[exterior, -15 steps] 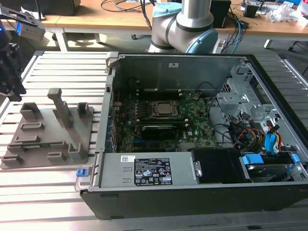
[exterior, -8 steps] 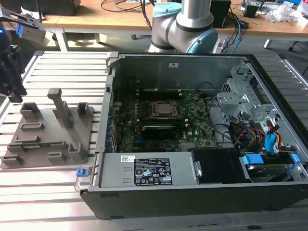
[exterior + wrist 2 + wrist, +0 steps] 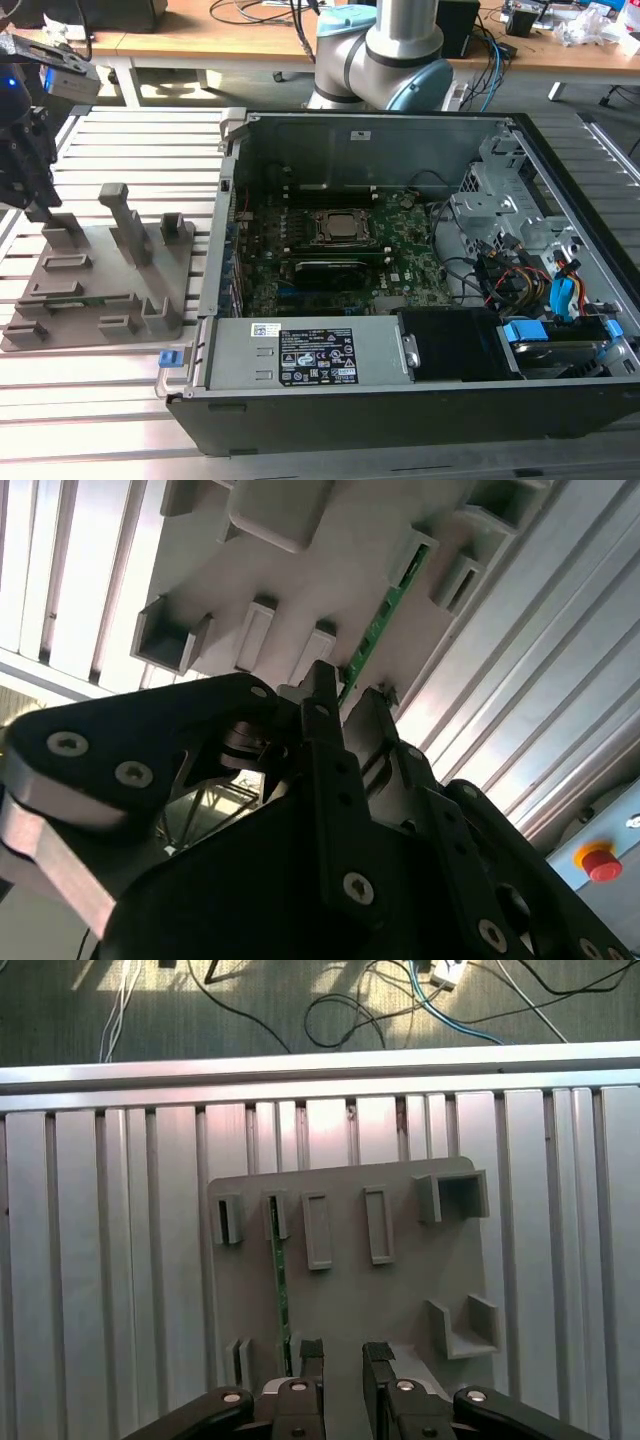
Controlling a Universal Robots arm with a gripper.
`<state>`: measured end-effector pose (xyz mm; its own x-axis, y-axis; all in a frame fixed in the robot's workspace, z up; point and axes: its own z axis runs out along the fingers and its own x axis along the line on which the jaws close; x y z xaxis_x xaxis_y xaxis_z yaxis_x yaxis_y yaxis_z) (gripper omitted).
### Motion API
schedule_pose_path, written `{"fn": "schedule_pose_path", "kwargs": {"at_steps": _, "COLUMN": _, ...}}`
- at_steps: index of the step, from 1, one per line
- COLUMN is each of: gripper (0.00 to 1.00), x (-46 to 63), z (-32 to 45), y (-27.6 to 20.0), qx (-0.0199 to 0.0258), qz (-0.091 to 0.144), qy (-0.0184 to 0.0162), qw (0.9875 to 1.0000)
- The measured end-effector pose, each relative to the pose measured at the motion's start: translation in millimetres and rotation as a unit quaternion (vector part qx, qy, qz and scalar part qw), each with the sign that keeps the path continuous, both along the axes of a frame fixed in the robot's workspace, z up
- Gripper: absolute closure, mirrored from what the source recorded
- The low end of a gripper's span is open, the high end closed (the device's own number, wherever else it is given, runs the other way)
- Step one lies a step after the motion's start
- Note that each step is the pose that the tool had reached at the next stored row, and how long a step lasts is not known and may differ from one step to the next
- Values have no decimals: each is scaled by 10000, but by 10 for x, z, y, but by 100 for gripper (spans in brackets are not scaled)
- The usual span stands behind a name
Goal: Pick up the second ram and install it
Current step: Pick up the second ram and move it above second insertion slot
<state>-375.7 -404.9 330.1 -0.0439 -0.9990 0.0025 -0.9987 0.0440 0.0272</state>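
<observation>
The pincer (image 3: pixel 343 1360) hangs open and empty above the grey tray (image 3: pixel 400 1290). The tray lies on the slatted worktop (image 3: pixel 100 1260) at the exterior view's left, close beside the open computer case (image 3: pixel 400 425). The second ram (image 3: pixel 280 1290) stands on edge in a tray slot. In the first wrist view it sits just beside one fingertip (image 3: pixel 312 1352), not clearly between the two. I judge it light, stiff and thin, yet fragile. It is best pinched gently across its flat faces, near the middle of the upper edge and clear of the contact edge.
</observation>
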Motion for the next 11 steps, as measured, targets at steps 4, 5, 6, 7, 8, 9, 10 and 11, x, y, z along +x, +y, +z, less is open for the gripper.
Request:
{"fn": "schedule_pose_path", "kwargs": {"at_steps": 4, "gripper": 70, "x": 0, "z": -54, "y": 0, "qx": 0, "qz": 0, "qy": 0, "qw": 10000}}
{"fn": "schedule_pose_path", "kwargs": {"at_steps": 5, "gripper": 70, "x": 0, "z": -65, "y": 0, "qx": 0, "qz": 0, "qy": 0, "qw": 10000}}
{"fn": "schedule_pose_path", "kwargs": {"at_steps": 6, "gripper": 70, "x": 0, "z": -81, "y": 0, "qx": 0, "qz": 0, "qy": 0, "qw": 10000}}
{"fn": "schedule_pose_path", "kwargs": {"at_steps": 7, "gripper": 70, "x": 0, "z": -101, "y": 0, "qx": 0, "qz": 0, "qy": 0, "qw": 10000}}
{"fn": "schedule_pose_path", "kwargs": {"at_steps": 8, "gripper": 70, "x": 0, "z": -119, "y": 0, "qx": 0, "qz": 0, "qy": 0, "qw": 10000}}
{"fn": "schedule_pose_path", "kwargs": {"at_steps": 9, "gripper": 70, "x": 0, "z": -133, "y": 0, "qx": 0, "qz": 0, "qy": 0, "qw": 10000}}
{"fn": "schedule_pose_path", "kwargs": {"at_steps": 10, "gripper": 70, "x": 0, "z": -148, "y": 0, "qx": 0, "qz": 0, "qy": 0, "qw": 10000}}
{"fn": "schedule_pose_path", "kwargs": {"at_steps": 11, "gripper": 70, "x": 0, "z": -164, "y": 0, "qx": 0, "qz": 0, "qy": 0, "qw": 10000}}
